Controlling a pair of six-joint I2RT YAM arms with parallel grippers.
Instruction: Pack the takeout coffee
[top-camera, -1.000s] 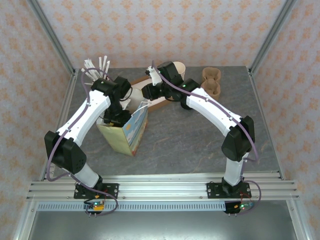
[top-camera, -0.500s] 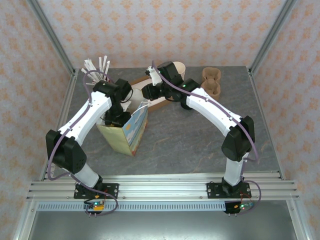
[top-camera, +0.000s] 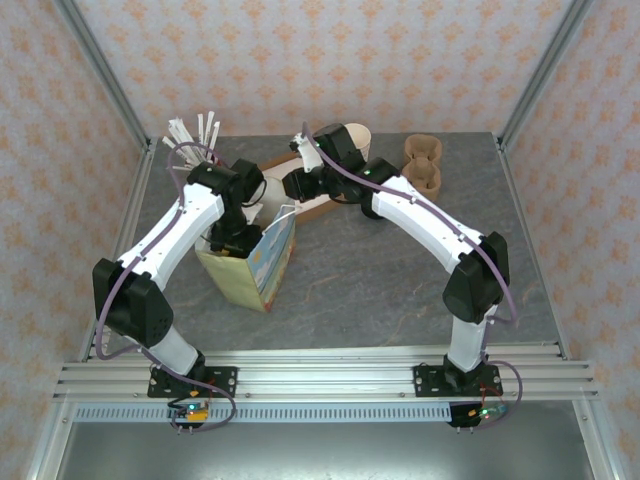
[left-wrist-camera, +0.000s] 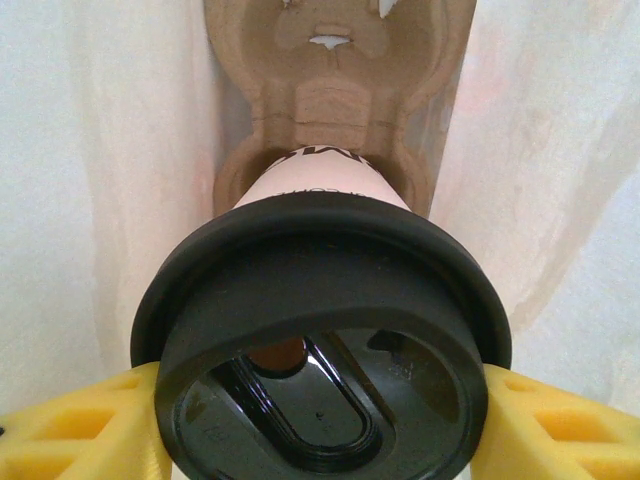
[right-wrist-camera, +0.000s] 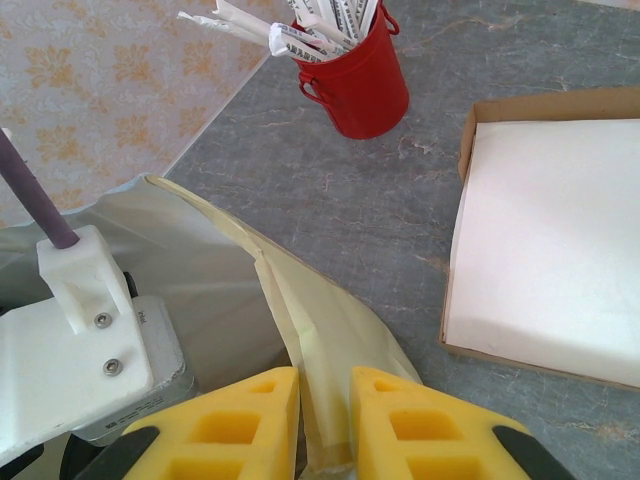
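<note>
- The left arm has edged slightly further over the printed paper bag (top-camera: 262, 262); little else has shifted.
- The left gripper (left-wrist-camera: 320, 420) grasps the takeout coffee (left-wrist-camera: 320, 300), a cream paper cup under a round black plastic lid. It sits deep inside the bag, with its base at the brown moulded-pulp carrier (left-wrist-camera: 330, 100).
- The right gripper (right-wrist-camera: 325, 420) pinches the bag's rim, so seating and release likely remain.

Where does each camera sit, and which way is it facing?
Top external: above and behind the bases, looking down at left arm and right arm reaching the paper bag.
Left wrist: inside the bag, facing down; left end effector grips the takeout coffee, pulp carrier beneath.
Right wrist: facing down; right end effector pinches the bag's rim, red bucket beyond.
All share the bag.
</note>
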